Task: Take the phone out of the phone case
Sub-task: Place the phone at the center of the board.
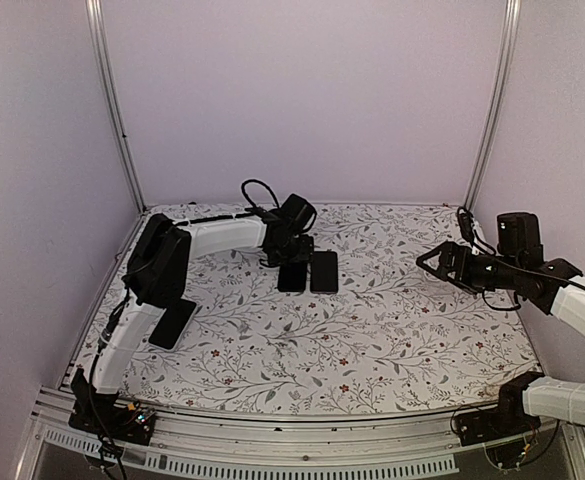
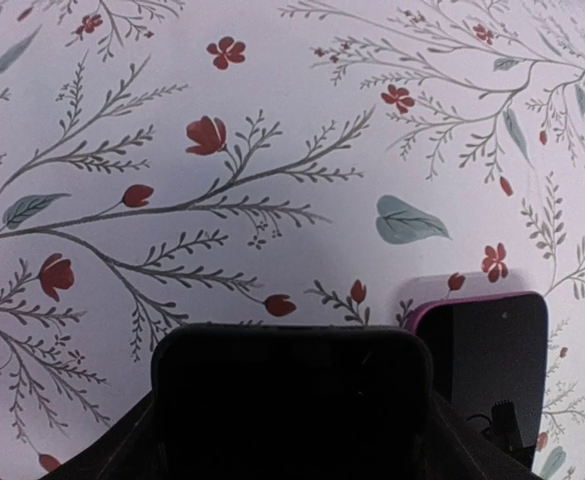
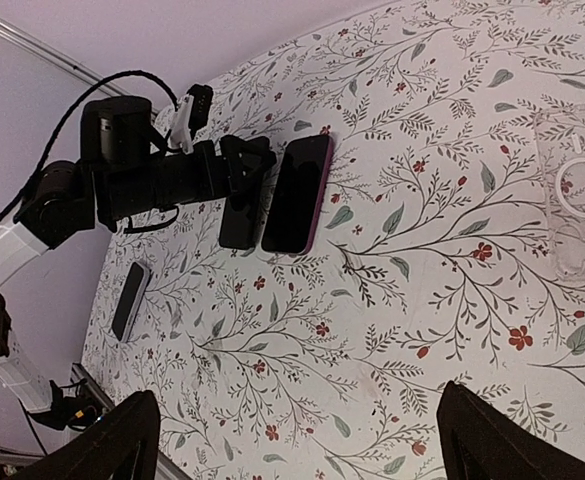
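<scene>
Since the thin, clear, pale grey-lavender phone case (image 3: 577,190) lies flat on the floral-printed counter (image 1: 392,340) with the pattern showing through it, it looks empty apart from a white ring (image 3: 560,195) set in its panel. It sits at the right edge of the right wrist view, well apart from the phones.

Such a shell is likely light, bendy and slick. A pinch on one long rim or a corner would suit it, since a flat press would probably only slide it. Any phone here is likely stiff, heavier, glossy and prone to slip, so a hold across its long edges seems safest.

By count there is one case and three dark slab phones:
- a plain black phone (image 3: 240,208) at the left jaws
- a black phone with a magenta rim (image 3: 297,195) just beside it
- a grey-edged black phone (image 3: 129,300) well apart, near the left arm's base

The left jaws straddle the plain black phone's end and pinch it. The right jaws hang spread wide, holding nothing.
</scene>
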Robot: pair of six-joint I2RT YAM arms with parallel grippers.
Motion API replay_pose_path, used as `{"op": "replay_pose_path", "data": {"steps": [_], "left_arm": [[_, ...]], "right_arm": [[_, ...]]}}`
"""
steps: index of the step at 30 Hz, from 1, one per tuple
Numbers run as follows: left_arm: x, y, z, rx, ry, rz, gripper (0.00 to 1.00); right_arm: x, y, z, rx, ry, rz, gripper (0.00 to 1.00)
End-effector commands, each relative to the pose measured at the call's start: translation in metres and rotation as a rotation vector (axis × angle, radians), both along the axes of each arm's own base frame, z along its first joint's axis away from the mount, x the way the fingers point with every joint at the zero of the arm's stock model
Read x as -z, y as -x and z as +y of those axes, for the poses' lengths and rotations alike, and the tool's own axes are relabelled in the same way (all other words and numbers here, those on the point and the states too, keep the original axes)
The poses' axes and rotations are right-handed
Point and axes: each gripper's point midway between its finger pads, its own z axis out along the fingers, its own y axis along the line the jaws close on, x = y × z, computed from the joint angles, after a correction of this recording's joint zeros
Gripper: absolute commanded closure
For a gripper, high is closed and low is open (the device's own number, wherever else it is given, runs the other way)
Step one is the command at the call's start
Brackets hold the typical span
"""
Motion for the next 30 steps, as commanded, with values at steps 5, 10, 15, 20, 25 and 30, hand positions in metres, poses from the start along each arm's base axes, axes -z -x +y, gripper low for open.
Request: {"op": "replay_pose_path", "data": {"steps": [5,10,15,20,25,30], "left_arm": [[-0.005,-0.013,-0.001,-0.021,0.033,-0.02,0.33],[-0.009,-0.013,-0.001,-0.014,0.028,-0.027,0.24],[-0.012,-0.013,0.0,-0.01,0.023,-0.033,0.13],[-0.018,-0.013,-0.001,-0.006,0.028,-0.04,0.08],[-0.034,-0.012,0.0,-0.003,0.036,-0.059,0.05],[-0.064,-0.001,0.01,0.011,0.053,-0.101,0.01]], "right_arm": [[-0.007,0.002,0.0,0.002,0.005,-0.006,0.01],[-0.009,0.002,0.001,-0.001,0.002,-0.01,0.01],[-0.009,0.0,0.003,-0.007,-0.001,-0.008,0.01],[-0.009,-0.002,0.004,-0.01,0.003,-0.007,0.01],[-0.007,-0.003,0.007,-0.021,0.007,-0.004,0.01],[-0.001,-0.003,0.009,-0.029,0.013,0.004,0.01]]}}
